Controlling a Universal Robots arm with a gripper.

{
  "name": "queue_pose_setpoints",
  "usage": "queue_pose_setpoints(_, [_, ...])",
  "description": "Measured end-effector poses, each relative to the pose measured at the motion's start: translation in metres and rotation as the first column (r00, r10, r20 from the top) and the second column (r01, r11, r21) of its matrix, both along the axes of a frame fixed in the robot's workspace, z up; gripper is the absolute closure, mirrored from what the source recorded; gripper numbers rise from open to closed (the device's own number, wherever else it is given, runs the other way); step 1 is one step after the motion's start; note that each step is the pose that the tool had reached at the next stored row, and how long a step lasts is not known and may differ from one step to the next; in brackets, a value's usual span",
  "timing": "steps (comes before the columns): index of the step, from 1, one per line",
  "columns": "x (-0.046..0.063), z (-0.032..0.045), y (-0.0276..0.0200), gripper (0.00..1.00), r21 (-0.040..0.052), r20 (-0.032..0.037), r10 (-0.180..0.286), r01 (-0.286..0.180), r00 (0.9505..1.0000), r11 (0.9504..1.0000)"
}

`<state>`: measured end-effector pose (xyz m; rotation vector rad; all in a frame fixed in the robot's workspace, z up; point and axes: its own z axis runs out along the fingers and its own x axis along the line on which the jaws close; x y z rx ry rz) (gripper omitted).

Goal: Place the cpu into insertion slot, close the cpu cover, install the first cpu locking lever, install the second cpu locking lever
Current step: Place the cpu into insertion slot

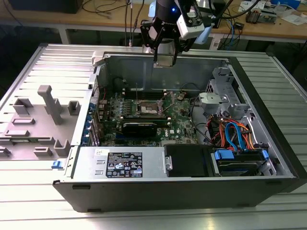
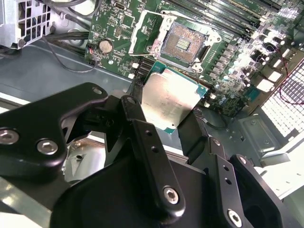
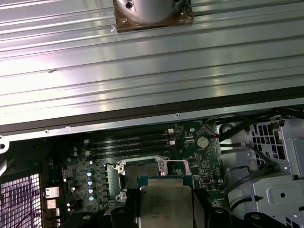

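- The gripper (image 2: 166, 103) is clamped onto the cpu (image 2: 173, 95), pinching two opposite edges.
- The insertion slot (image 2: 183, 45) sits below and just past the fingertips, uncovered and with no chip in it.
- I'd guess the chip is light, stiff, slick on top and fragile underneath, so gripping it by the edges makes sense.

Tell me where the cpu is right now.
In the second wrist view the cpu is held in the gripper, above the green motherboard, near the open insertion slot but not in it.
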<state>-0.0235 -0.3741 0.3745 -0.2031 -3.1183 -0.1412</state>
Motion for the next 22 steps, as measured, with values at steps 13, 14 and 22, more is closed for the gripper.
queue_pose_setpoints(13, [0.0, -0.0001, 0.0, 0.46, 0.0001, 0.0001, -0.011, 0.011, 0.9999, 0.9999])
queue_pose_setpoints(14, [0.0, 0.0, 0.0, 0.46, 0.0, 0.0001, -0.019, 0.019, 0.9998, 0.9998])
queue_pose_setpoints(22, [0.0, -0.0002, 0.0, 0.46, 0.0, 0.0, -0.09, 0.09, 0.996, 0.996])
